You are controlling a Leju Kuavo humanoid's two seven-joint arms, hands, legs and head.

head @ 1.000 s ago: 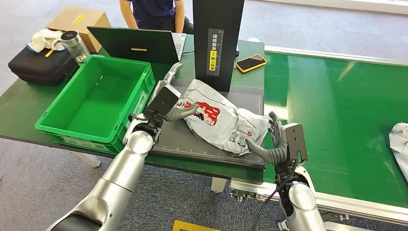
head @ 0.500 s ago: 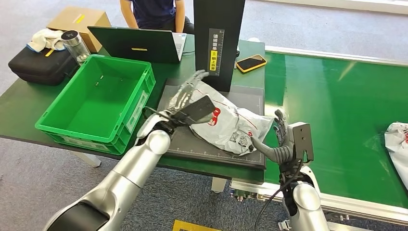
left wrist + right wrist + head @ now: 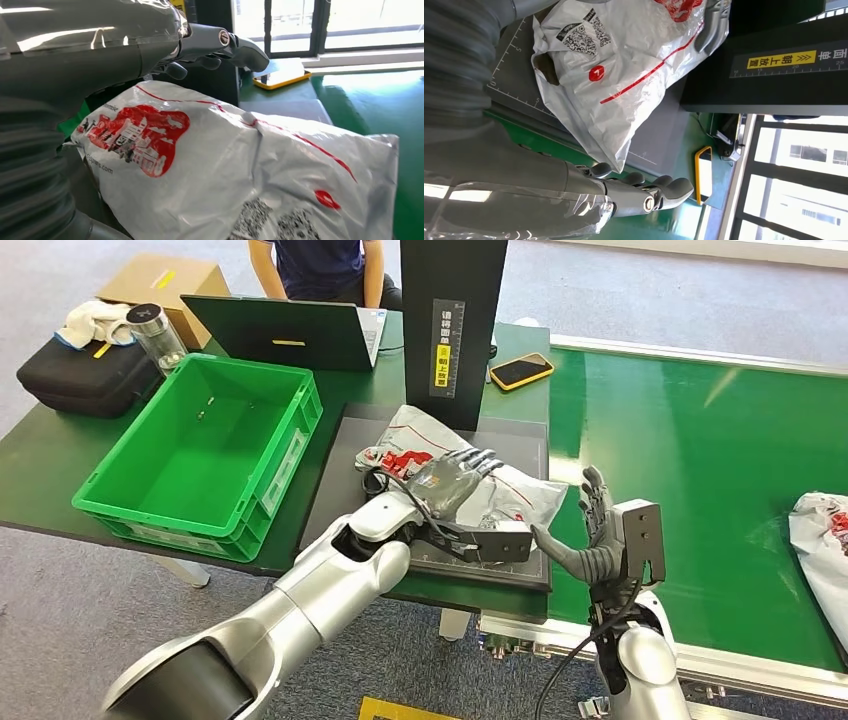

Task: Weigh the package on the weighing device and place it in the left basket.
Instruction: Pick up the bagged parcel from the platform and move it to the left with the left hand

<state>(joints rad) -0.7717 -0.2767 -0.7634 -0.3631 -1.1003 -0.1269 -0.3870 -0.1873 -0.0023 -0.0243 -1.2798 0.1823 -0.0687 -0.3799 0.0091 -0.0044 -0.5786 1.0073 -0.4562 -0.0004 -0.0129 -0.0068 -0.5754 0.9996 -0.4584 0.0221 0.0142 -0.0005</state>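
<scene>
A white plastic package (image 3: 520, 498) with red print lies on the dark plate (image 3: 345, 490) of the weighing device, in front of its black upright column (image 3: 452, 320). My left hand (image 3: 455, 475) reaches across over the package's middle with its fingers stretched out, holding nothing. The left wrist view shows those fingers (image 3: 215, 42) just above the package (image 3: 240, 170). My right hand (image 3: 592, 532) stands open beside the package's right end, fingers spread. In the right wrist view its fingers (image 3: 639, 192) are near a corner of the package (image 3: 624, 65). The green basket (image 3: 110, 502) sits left of the plate.
Behind the basket are a laptop (image 3: 290, 330), a bottle (image 3: 158, 332), a black bag (image 3: 85, 375), a cardboard box (image 3: 160, 280) and a seated person (image 3: 320, 265). A phone (image 3: 521, 370) lies by the column. On the green conveyor (image 3: 720, 470) at right lies another package (image 3: 820, 540).
My left arm has swung from the package's left side up and across it, so the hand now lies over its middle. My right hand has drawn slightly back from the package's right end.
</scene>
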